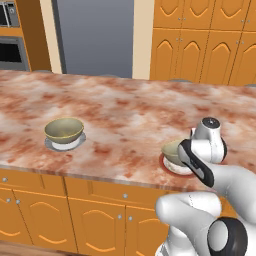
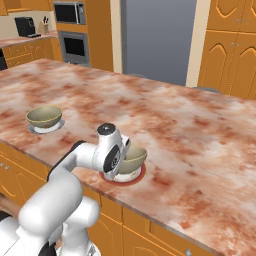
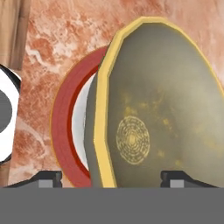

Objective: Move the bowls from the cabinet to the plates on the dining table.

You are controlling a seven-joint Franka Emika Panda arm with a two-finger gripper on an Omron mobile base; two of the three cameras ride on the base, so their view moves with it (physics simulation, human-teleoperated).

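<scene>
Gripper (image 3: 111,178): low in the hand view we see its tips spread wide on either side of the near bowl (image 3: 162,109), gripping nothing.
Near bowl: sits on the red-rimmed plate (image 3: 65,131), lower middle of the right base view.
Far bowl (image 1: 64,130): we see it on the grey-rimmed plate (image 1: 52,146), left side.
Table (image 1: 125,110): carries both.
Left: we judge nothing but pulling away.

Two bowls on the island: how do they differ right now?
The left bowl sits on a grey-rimmed plate; the right bowl sits on a red-rimmed plate. The left bowl stands alone, away from the arm; the right bowl has the gripper over it, fingertips spread wide on either side of its near rim. Shared: same olive outside, yellowish inside, both on the pink stone table.
</scene>
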